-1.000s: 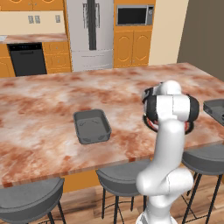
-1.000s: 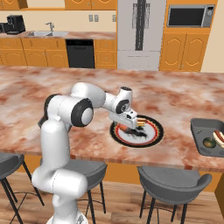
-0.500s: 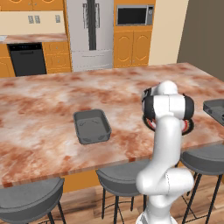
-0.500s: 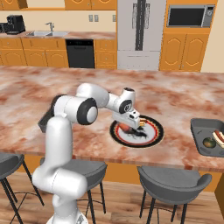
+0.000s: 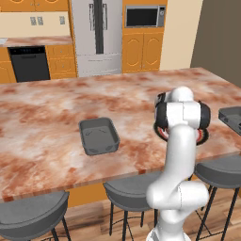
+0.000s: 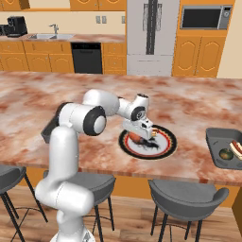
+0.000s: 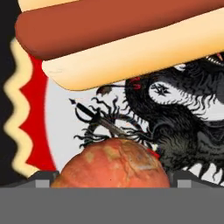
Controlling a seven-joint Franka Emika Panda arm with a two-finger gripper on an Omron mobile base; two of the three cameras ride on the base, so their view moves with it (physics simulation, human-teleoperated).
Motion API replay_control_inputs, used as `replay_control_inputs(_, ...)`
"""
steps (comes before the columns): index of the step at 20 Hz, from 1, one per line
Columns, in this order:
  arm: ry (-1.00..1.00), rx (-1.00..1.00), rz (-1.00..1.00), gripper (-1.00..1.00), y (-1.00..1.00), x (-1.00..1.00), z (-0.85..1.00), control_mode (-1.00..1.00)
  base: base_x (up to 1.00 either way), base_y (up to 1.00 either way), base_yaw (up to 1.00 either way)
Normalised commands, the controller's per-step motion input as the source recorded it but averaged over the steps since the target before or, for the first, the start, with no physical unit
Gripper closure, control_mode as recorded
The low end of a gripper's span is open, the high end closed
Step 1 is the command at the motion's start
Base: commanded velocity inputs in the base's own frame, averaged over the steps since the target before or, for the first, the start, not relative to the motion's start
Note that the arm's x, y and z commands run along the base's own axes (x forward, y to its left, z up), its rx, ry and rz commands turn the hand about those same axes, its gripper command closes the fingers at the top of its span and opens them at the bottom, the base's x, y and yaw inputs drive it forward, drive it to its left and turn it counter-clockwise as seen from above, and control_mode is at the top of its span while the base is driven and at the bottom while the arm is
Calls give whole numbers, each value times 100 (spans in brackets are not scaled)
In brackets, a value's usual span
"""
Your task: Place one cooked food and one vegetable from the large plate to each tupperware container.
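The two-finger gripper (image 7: 113, 177) has sunk low over the wide round plate with black rim, red ring and white centre (image 6: 163, 150), jaws apart astride a round orange-brown vegetable (image 7: 113, 162) beside a hot dog in a pale bun (image 7: 118, 35), so a pick looks imminent. Whether the pads touch the vegetable is cut off, and the arm hides most of the plate in the left base view, where one dark grey rectangular tupperware tray (image 5: 99, 136) lies bare

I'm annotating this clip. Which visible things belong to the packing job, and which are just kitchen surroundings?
Job: large plate, hot dog, orange-brown vegetable, near tupperware container, far tupperware container, end effector.
Surroundings: stools, fridge, microwave, dishwasher.
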Motion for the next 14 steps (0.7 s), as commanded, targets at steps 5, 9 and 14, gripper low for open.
replay_control_inputs(5, -3, 4, -1, 100, 52, -66, 54, -100, 0, 0, 0)
replay_control_inputs(9, -14, 0, 0, 100, 100, -48, 74, -100, 0, 0, 0)
replay_control_inputs(14, -12, -8, 1, 100, 100, -12, 73, -100, 0, 0, 0)
